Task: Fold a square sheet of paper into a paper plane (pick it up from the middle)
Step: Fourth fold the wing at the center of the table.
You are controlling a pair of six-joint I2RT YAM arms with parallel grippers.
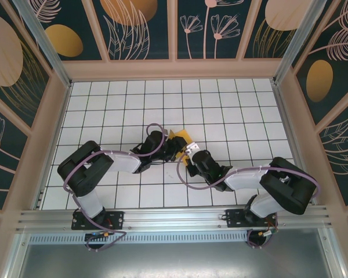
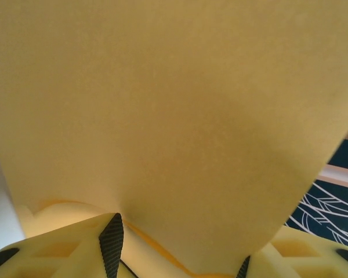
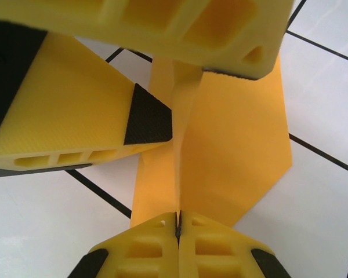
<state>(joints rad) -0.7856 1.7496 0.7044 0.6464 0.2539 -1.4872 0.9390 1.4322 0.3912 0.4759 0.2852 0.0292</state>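
Observation:
The orange-yellow paper [image 1: 180, 136], folded, is held up off the table at the middle, between the two arms. My right gripper [image 3: 178, 223] is shut on the paper's [image 3: 238, 150] raised centre crease, and one flap spreads out to the right. My left gripper [image 3: 211, 92] stands open around the same crease from the far side, its black-padded fingers [image 3: 148, 116] apart. In the left wrist view the paper [image 2: 174, 116] rises close before the lens between the spread fingers [image 2: 111, 243] of the left gripper [image 2: 180, 243]. From above, the left gripper [image 1: 174, 145] and right gripper [image 1: 187, 150] meet at the paper.
The white gridded table [image 1: 220, 110] is boxed in by patterned walls [image 1: 139, 29] with metal posts at the corners. An aluminium rail [image 1: 174, 217] carries both arm bases at the near edge. A purple cable [image 1: 182, 174] loops beside the right arm.

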